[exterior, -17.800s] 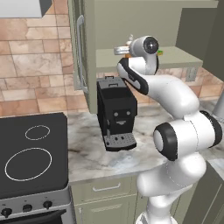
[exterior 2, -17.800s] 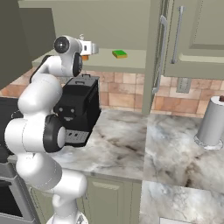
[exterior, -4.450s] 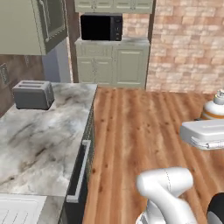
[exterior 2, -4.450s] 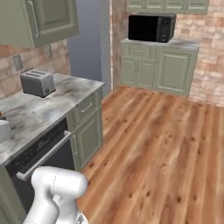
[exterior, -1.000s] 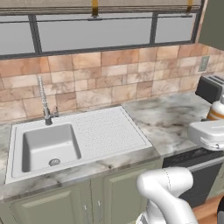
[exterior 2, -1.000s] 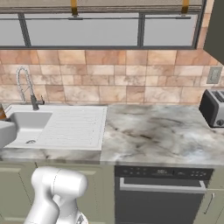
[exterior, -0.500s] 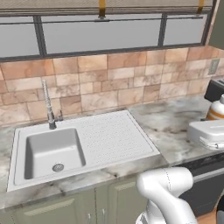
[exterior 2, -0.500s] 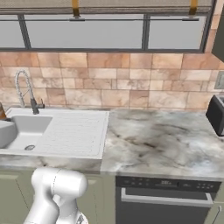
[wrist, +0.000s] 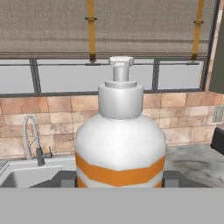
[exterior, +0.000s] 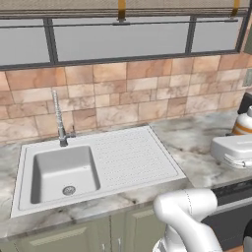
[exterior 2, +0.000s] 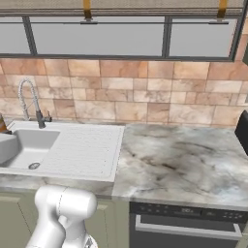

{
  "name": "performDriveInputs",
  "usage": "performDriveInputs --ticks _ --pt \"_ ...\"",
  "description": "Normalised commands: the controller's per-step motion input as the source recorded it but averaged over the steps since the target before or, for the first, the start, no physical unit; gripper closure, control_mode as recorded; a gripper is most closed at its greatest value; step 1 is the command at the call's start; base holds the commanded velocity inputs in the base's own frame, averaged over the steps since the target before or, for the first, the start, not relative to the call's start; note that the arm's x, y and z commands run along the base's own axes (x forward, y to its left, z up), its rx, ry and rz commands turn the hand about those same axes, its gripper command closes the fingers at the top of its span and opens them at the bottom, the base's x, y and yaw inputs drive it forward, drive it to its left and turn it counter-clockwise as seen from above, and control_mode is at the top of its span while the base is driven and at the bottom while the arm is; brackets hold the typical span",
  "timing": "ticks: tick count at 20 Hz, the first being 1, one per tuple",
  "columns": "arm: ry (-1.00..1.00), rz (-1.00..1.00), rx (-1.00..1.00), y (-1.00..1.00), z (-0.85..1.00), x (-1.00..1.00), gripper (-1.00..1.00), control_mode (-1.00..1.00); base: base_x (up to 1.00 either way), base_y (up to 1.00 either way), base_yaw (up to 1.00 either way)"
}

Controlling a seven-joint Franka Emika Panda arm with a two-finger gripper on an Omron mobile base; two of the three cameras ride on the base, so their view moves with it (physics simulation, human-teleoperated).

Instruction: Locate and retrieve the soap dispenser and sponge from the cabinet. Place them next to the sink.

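The soap dispenser (wrist: 119, 144), a white bottle with an orange band and a white pump top, stands upright between my gripper's (wrist: 119, 180) two dark fingertips (wrist: 66, 179), which are shut on it. It also shows at the right edge of the left base view, soap dispenser (exterior: 243, 125), held above the marble counter to the right of the sink (exterior: 133, 162). The white sink (exterior 2: 82, 150) has one basin, a ribbed drainboard and a spring-coil faucet (exterior: 59, 118). The sponge and the cabinet are out of view.
Marble counter (exterior 2: 179, 164) runs right of the drainboard, over a built-in appliance with a bar handle (exterior 2: 186, 225). A dark toaster (exterior 2: 242, 130) sits at the far right. A brick backsplash and a window with blinds (exterior: 123, 42) rise behind the sink.
The whole picture has slid slightly to the right and the toaster has drifted toward the right edge, so the base is moving. The dispenser stays in my grip.
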Motion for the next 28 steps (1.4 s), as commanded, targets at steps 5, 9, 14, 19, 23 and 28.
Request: performDriveInputs --ticks 5,9,14,19,23,28 --pt "0.0 0.0 0.0 0.0 0.0 0.0 1.0 1.0 0.22 0.0 0.06" --pt "0.0 0.0 0.0 0.0 0.0 0.0 1.0 1.0 0.0 0.0 0.0" --pt "0.0 0.0 0.0 0.0 0.0 0.0 1.0 1.0 0.0 0.0 0.0" --pt "0.0 0.0 0.0 0.0 0.0 0.0 1.0 1.0 0.0 0.0 0.0" --pt "0.01 0.02 0.0 -0.26 0.0 0.1 1.0 -1.0 0.0 -0.1 0.01" --pt "0.07 0.04 0.03 -0.85 -0.04 0.32 1.0 -1.0 0.0 0.0 0.0"
